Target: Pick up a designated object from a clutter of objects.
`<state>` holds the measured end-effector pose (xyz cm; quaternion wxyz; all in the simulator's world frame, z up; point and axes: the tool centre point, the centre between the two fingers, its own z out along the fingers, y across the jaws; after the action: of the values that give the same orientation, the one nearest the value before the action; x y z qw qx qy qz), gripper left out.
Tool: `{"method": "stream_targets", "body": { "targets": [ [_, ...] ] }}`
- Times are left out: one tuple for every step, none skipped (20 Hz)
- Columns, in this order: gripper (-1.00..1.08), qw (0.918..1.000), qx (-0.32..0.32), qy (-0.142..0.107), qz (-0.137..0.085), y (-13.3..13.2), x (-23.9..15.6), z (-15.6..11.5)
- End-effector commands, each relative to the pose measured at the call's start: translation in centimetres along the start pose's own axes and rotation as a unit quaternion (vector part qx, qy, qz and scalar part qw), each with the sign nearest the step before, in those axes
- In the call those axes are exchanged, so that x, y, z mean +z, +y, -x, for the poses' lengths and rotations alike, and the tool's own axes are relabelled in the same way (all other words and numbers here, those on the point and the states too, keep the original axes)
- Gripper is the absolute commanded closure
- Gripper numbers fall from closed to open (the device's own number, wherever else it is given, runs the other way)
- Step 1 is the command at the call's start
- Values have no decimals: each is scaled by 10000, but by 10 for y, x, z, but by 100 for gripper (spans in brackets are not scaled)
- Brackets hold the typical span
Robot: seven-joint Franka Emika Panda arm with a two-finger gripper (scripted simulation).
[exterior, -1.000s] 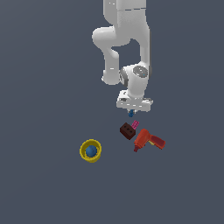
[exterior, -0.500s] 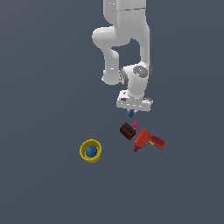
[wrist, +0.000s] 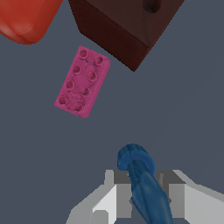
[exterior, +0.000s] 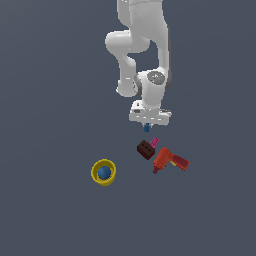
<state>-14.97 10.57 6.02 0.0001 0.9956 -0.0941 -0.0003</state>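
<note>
Hanging above the grey floor (exterior: pixel 50 75) in the exterior view: white Panda arm, gripper (exterior: pixel 147 126) pointed straight down, with the tiny blue bolt-like piece (exterior: pixel 147 128) poking out below the fingers, lifted clear of the surface. Just beneath, toward the exterior view's right: dark red-brown holed block (exterior: pixel 145 149), with the small pink brick (exterior: pixel 154 142) tucked at its far side and the red-orange drill (exterior: pixel 169 161) just beside both. Well apart, toward the exterior view's left: yellow cup (exterior: pixel 103 172), upright, holding the blue ball (exterior: pixel 104 172). No floor edge visible in this view, so no placing by edges or corners.

Seen from the wrist: blue bolt-like piece (wrist: pixel 142 183) clamped between the two grey fingers (wrist: pixel 120 192), narrowed tight on its shaft, knobbed end jutting out past the fingertips. On the floor below, apart from the held piece: pink studded brick (wrist: pixel 82 82), lying flat with two rows of studs up. Near it, one corner of the dark holed block (wrist: pixel 127 26), and a rounded part of the red-orange drill (wrist: pixel 26 17) at the picture's edge, both cut off by the frame.
</note>
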Motion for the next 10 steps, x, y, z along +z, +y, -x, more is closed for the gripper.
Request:
{"method": "stream_targets", "body": {
  "targets": [
    [108, 10000, 2, 2, -1, 10, -9, -2],
    [108, 10000, 2, 2, -1, 14, -13, -3],
    [108, 10000, 2, 2, -1, 19, -17, -4],
    [108, 10000, -1, 3, -3, 23, -21, -5],
    [108, 10000, -1, 3, -3, 29, -26, -6],
    [108, 10000, -1, 2, -6, 34, -31, -7],
    [108, 10000, -2, 1, -9, 40, -37, -8],
    [108, 10000, -2, 1, -9, 46, -42, -10],
    [108, 10000, -2, 0, -14, 52, -48, -11],
    [108, 10000, -2, -1, -17, 58, -53, -12]
  ]
}}
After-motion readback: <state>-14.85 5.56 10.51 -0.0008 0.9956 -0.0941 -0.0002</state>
